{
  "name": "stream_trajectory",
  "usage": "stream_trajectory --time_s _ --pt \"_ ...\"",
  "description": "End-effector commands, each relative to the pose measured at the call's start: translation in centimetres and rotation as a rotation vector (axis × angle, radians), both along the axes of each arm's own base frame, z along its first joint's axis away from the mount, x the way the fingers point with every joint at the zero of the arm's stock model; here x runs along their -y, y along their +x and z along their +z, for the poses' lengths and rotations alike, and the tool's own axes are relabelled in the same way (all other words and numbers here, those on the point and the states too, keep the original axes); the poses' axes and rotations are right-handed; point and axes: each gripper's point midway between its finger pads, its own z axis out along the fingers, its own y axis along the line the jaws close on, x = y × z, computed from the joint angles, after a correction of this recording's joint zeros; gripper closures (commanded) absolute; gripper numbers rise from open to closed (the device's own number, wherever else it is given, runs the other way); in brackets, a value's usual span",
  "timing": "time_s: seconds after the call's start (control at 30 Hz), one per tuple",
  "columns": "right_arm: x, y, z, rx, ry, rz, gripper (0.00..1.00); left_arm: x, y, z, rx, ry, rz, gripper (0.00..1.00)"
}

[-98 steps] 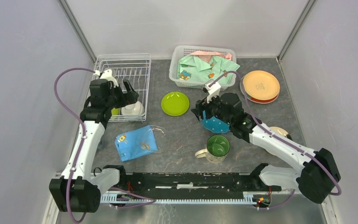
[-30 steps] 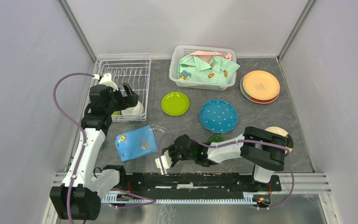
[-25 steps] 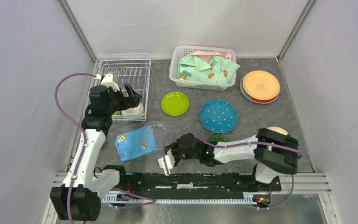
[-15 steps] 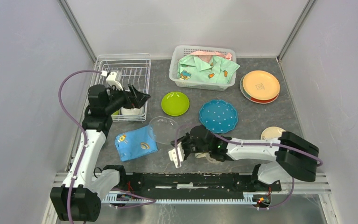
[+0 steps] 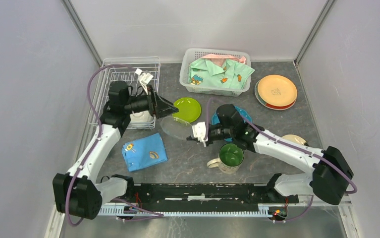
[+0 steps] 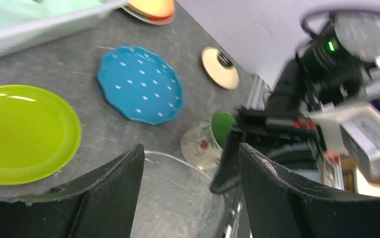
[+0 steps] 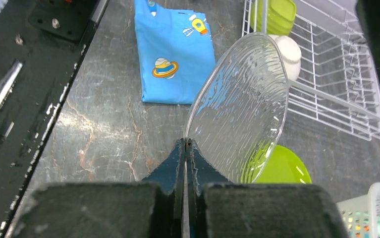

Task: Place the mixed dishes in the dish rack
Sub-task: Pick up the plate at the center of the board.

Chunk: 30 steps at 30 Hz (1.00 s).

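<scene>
Right gripper (image 7: pixel 185 145) pinches the clear glass plate (image 7: pixel 242 104) by its rim, far edge outside the spread left gripper (image 6: pixel 190 152).

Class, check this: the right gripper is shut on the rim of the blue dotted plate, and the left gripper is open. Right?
No. The right wrist view shows the right gripper shut on the rim of a clear glass plate; the blue dotted plate lies on the table. The left gripper is open.
</scene>
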Motion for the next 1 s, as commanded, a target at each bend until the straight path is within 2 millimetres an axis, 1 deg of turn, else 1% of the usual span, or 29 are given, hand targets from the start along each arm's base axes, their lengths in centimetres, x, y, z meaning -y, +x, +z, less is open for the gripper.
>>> stream_trajectory --time_s 0.0,0.07,0.17,0.33,0.5,0.6,0.67,0.77,0.87,0.9,0.97 --pt "0.6 0.5 3.0 -0.204 0.014 -0.001 1.0 3.2 -3.3 2.6 0.083 0.004 -0.26 0.24" --pt "1.0 0.7 3.9 -0.258 0.016 0.017 1.0 4.0 -3.9 2.2 0.079 0.028 -0.31 0.27" --pt "1.4 0.4 4.6 -0.319 0.012 0.047 0.99 4.8 -4.6 1.7 0.069 0.042 -0.367 0.32" --pt "2.2 -0.1 6.0 -0.377 0.039 0.08 1.0 5.9 -5.7 0.2 0.034 0.075 -0.457 0.33" --pt "3.7 0.9 6.4 -0.413 0.043 0.038 0.99 6.5 -6.6 -0.8 -0.015 0.105 -0.523 0.38" --pt "4.3 1.7 6.4 -0.435 0.049 0.004 1.0 6.7 -7.3 -1.0 -0.03 0.122 -0.55 0.39" --pt "4.5 1.8 6.4 -0.446 0.053 0.012 0.99 6.8 -7.7 -1.1 -0.027 0.138 -0.57 0.39" --pt "4.7 1.6 6.9 -0.45 0.068 0.035 0.99 7.0 -7.4 -2.3 -0.06 0.192 -0.562 0.4" --pt "5.0 1.8 6.8 -0.453 0.065 0.019 0.99 7.3 -7.8 -3.4 -0.09 0.22 -0.601 0.45" --pt "5.0 1.6 6.7 -0.45 0.064 0.03 1.0 7.5 -7.8 -3.6 -0.099 0.229 -0.602 0.46" --pt "5.2 1.7 6.5 -0.451 0.062 0.026 1.0 7.8 -7.5 -4.3 -0.116 0.259 -0.603 0.53"
